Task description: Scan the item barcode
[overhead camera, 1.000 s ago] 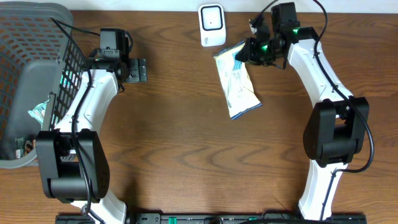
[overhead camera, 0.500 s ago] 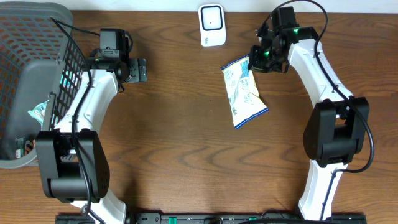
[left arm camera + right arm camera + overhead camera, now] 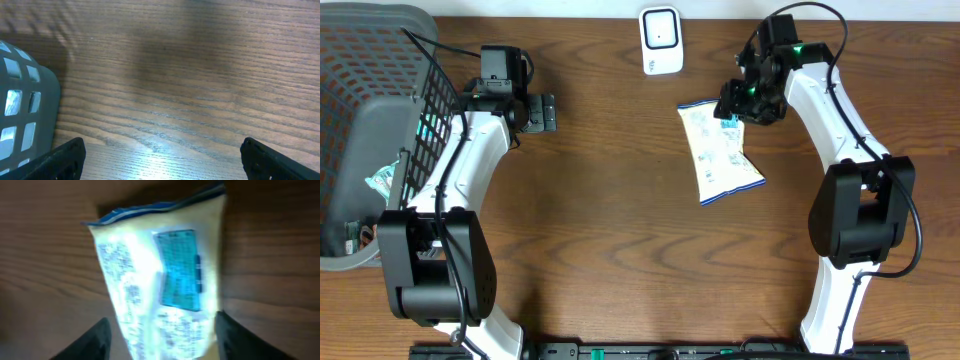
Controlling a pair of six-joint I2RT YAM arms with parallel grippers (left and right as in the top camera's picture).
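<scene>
You've got the snack bag (image 3: 722,152) lying flat on the table (image 3: 620,230), right of centre. It sits nearer than the white scanner (image 3: 661,40) at the far edge, off to its right and apart from it. The right gripper (image 3: 732,100) is over the bag's far end with its fingers (image 3: 97,340) spread apart either side of it, not clamped. Can't tell if they touch it. The bag's blue label faces up, blurred in the wrist view. The left gripper (image 3: 545,112) hovers at far left, jaws wide apart with only wood between. The grey basket (image 3: 360,120) is just left of it.
</scene>
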